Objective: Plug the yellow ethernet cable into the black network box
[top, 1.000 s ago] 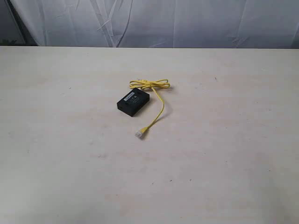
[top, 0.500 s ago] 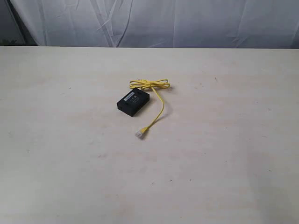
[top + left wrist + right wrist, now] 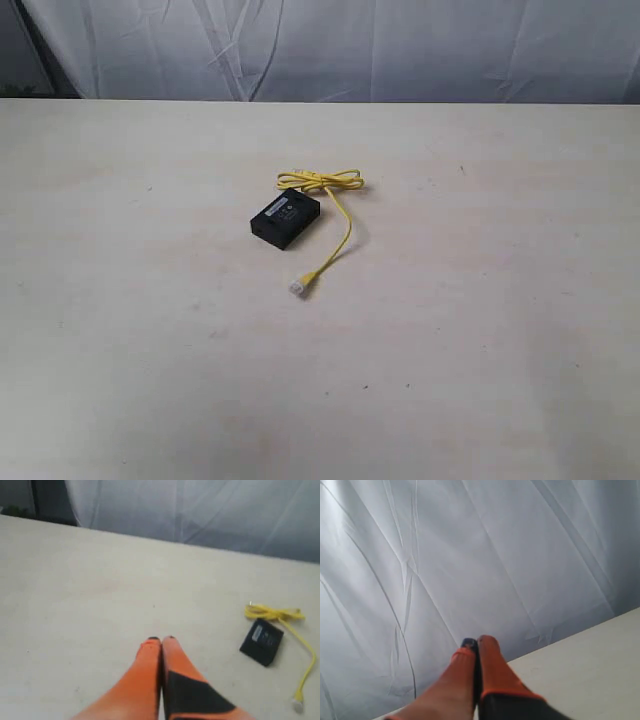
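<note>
So: both grippers pinched shut on nothing. The left gripper (image 3: 161, 639) is over the table (image 3: 500, 350), well short of the parts, and the right gripper (image 3: 476, 641) is aimed at the backdrop (image 3: 530, 555). Black network box (image 3: 285, 216) sits mid-table, yellow ethernet cable (image 3: 346, 225) bundled at its far edge, clear plug (image 3: 299, 286) loose nearer the camera, unplugged. Risk: box looks light and unanchored, likely skates on insertion unless braced; flat plug may twist in the pinch.

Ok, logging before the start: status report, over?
Left pincer shut, empty. Right pincer shut, empty. Yellow ethernet cable unplugged, plug loose on table, apart from black network box. Nothing blocking.
</note>
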